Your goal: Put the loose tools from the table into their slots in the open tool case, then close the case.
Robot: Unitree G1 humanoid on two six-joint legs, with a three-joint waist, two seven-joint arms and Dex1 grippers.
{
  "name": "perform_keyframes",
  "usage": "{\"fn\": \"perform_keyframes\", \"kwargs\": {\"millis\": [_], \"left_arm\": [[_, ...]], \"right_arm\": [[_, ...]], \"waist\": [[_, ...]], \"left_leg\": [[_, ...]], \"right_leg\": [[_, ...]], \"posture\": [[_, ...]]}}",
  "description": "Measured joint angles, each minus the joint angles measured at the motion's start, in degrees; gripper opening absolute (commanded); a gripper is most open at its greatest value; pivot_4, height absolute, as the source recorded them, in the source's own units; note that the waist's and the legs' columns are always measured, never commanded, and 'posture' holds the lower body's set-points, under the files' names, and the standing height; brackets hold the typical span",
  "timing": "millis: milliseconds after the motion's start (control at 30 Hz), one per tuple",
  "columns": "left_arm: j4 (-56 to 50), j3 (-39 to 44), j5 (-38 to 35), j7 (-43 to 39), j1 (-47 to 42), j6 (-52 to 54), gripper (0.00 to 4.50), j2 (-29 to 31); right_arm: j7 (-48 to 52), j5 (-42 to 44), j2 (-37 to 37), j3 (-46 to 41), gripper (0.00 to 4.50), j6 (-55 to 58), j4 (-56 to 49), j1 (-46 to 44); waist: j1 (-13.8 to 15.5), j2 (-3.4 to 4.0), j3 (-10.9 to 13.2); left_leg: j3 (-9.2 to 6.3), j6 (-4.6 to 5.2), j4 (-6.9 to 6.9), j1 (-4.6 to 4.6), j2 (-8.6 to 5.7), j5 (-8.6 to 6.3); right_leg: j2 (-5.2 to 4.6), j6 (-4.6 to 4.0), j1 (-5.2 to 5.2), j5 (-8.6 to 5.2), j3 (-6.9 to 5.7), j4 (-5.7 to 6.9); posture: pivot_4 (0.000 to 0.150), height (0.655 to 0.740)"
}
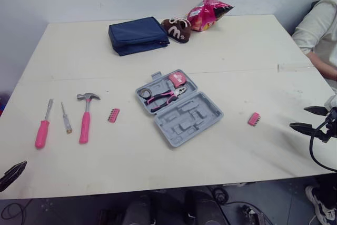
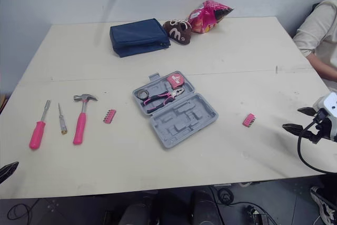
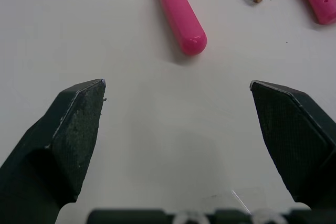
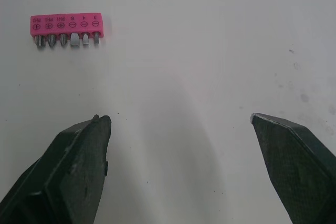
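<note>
My left hand (image 3: 177,83) and right hand (image 4: 180,117) hover wide open and empty at the bench (image 1: 253,51) edge.
The open tool case (image 1: 179,107) lies mid-bench. The hammer (image 1: 85,119), screwdriver (image 1: 42,127), tester (image 1: 65,118) and a bit strip (image 1: 114,115) lie at its 9 o'clock, and a second bit strip (image 4: 66,30) at 3 o'clock. Thin and flat, it may skid from my grip, and the round screwdriver may roll.

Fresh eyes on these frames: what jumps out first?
The open grey tool case sits in the middle of the table, with pink pliers already seated inside. To its left lies a row of loose tools: screwdriver, hammer and a pink bit holder. A second bit holder lies right of the case, just ahead of the right gripper, jaws open.
</note>
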Motion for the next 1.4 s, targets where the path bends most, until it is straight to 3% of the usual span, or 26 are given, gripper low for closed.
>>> {"fn": "perform_keyframes", "kwargs": {"millis": [300, 533, 800, 933, 1033, 1267, 1300, 1400], "left_arm": [[-0.76, -1.13, 0.14, 1.19, 0.06, 0.52, 4.47, -0.02], [-9.11, -2.5, -1.32, 2.18, 0.16, 3.93, 4.47, -0.91], [-27.97, -13.63, -6.01, 8.52, -7.07, 13.34, 4.47, -1.44], [-33.2, -27.19, -5.5, 17.58, -18.65, 21.4, 4.47, -2.51], [-33.6, -36.78, -5.03, 20.72, -25.34, 25.29, 3.67, -3.85], [-26.23, -51.12, 0.51, 22.47, -36.31, 26.3, 0.44, -6.87], [-25.49, -52.75, 1.39, 22.53, -37.14, 26.05, 0.02, -7.35], [-21.42, -56.02, 3.85, 23.16, -40.27, 25.86, 0.02, -9.11]], "right_arm": [[-0.85, 1.02, 0.0, -0.13, 4.5, 7.26, -11.92, 1.45], [-5.97, 1.8, 0.44, -0.13, 4.5, 14.48, -22.73, 2.66], [-10.9, 2.57, 5.28, 4.39, 4.5, 27.89, -42.04, -0.34], [-15.35, -1.11, 12.3, 11.17, 4.5, 31.8, -41.35, -11.47], [-17.76, -4.55, 17.97, 16.71, 3.62, 32.07, -36.84, -18.17], [-22.21, -13.1, 25.49, 23.74, 0.08, 24.12, -17.0, -27.52], [-22.8, -13.99, 26.15, 24.51, 0.0, 22.65, -15.0, -28.49], [-24.23, -16.26, 28.5, 24.94, 0.0, 18.68, -7.54, -31.06]], "waist": [[-0.01, 0.04, -0.01], [0.21, 0.03, -0.01], [0.32, 0.06, -0.02], [0.31, 0.09, -0.04], [0.22, 0.05, -0.06], [0.38, 0.03, -0.04], [0.34, 0.03, -0.04], [0.32, 0.03, -0.04]], "left_leg": [[0.01, -0.01, -0.01, 0.01, 0.01, -0.02], [0.0, 0.0, 0.0, 0.01, -0.02, -0.02], [0.01, 0.0, 0.0, 0.01, -0.04, 0.01], [0.04, 0.0, 0.04, 0.06, -0.09, 0.11], [0.05, -0.09, -0.01, 0.03, -0.01, 0.17], [0.04, 0.18, 0.05, -0.23, -0.23, 0.33], [0.03, 0.19, 0.07, -0.21, -0.23, 0.34], [-0.01, 0.16, 0.07, -0.21, -0.21, 0.35]], "right_leg": [[0.0, 0.0, -0.02, 0.0, 0.03, 0.02], [-0.07, 0.0, -0.02, 0.0, 0.04, 0.05], [-0.04, 0.01, -0.01, 0.0, 0.07, 0.12], [0.07, 0.04, 0.02, 0.03, 0.14, 0.18], [0.27, 0.04, 0.01, 0.03, 0.14, 0.33], [0.44, 0.25, -0.07, 0.14, -0.11, 0.23], [0.42, 0.26, -0.02, 0.15, -0.1, 0.24], [0.43, 0.26, -0.02, 0.14, -0.07, 0.25]], "posture": [[0.15, 0.74], [0.15, 0.74], [0.15, 0.74], [0.15, 0.74], [0.15, 0.74], [0.15, 0.74], [0.15, 0.74], [0.15, 0.74]]}}
